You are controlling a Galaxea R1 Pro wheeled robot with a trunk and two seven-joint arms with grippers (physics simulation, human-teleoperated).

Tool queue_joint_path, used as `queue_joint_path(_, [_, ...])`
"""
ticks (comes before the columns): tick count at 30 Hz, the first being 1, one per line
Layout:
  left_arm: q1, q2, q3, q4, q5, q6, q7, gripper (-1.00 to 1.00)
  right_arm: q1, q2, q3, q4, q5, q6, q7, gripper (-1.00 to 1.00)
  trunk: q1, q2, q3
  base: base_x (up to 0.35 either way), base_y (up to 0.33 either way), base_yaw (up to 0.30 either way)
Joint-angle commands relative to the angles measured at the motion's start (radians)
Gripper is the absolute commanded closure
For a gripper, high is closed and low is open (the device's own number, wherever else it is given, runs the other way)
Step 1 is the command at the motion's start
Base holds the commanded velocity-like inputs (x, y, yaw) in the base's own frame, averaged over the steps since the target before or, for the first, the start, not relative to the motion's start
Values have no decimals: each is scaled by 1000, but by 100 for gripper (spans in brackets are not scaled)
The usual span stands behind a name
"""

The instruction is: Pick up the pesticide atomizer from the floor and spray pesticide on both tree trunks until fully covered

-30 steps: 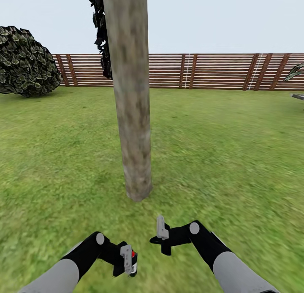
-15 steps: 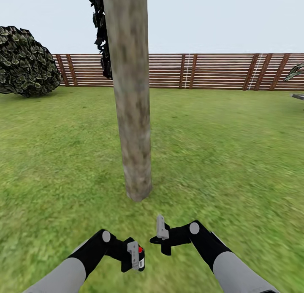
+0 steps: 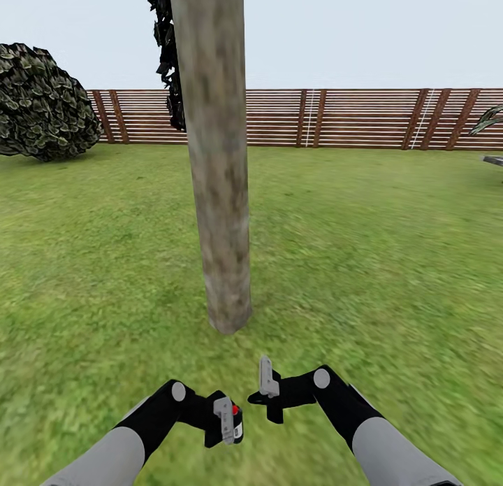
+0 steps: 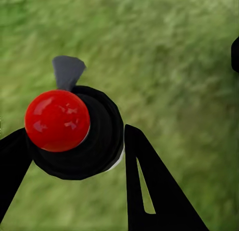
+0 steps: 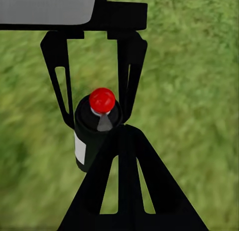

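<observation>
My left gripper [image 3: 225,422] is clamped on the pesticide atomizer [image 3: 234,422], low, near tree trunk [image 3: 218,178]: pickup done. Right gripper [image 3: 267,388] looks closed, nothing in it. Trunk shows no coating; spraying of both trees left, by my est.

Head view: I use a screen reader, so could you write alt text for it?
A thick grey-tan tree trunk rises from a green lawn just ahead of the robot. Below, the left hand holds a black, red-capped atomizer and the right hand is near it. A slatted wooden fence and a dark bush stand behind.
</observation>
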Motion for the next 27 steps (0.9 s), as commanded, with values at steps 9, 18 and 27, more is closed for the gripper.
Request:
queue_joint_path(9, [-1,0,6,-33,-6,-13,-7,100,0,0,-1,-1,8,-4,1,100,0,0,-1,0,0,0])
queue_joint_path(18, [0,-6,7,-35,-5,-15,-8,100,0,0,-1,-1,8,-4,-1,100,0,0,-1,0,0,0])
queue_joint_path(27, [1,-23,9,-35,-5,-15,-8,100,0,0,-1,-1,8,-4,-1,100,0,0,-1,0,0,0])
